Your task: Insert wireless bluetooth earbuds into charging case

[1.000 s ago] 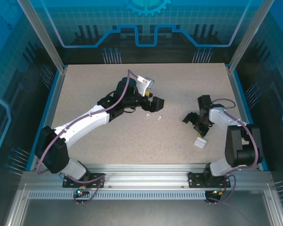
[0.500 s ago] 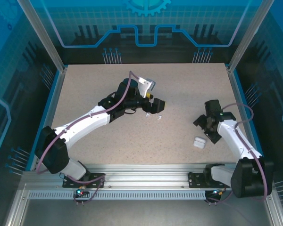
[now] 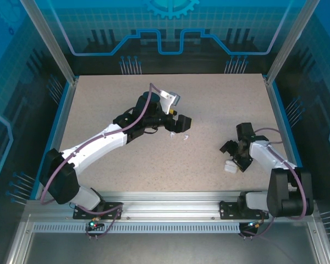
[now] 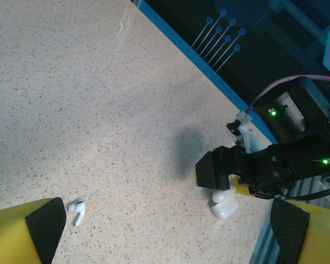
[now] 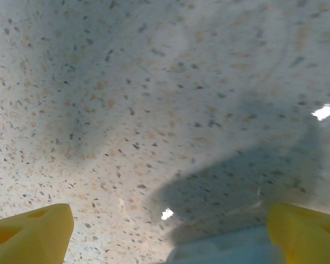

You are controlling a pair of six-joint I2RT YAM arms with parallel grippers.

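Speckled tabletop [image 3: 220, 99]: left gripper [image 3: 179, 125], fingers spread wide, empty, beside tiny glossy white earbud [image 4: 76, 211]; right gripper [image 3: 235, 155], fingers spread wide over rounded white charging case [image 3: 230, 166], ungripped.

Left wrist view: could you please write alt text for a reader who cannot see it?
A white earbud lies on the speckled table beside one finger of the open left gripper. Farther off, the open right gripper hangs over the white case.
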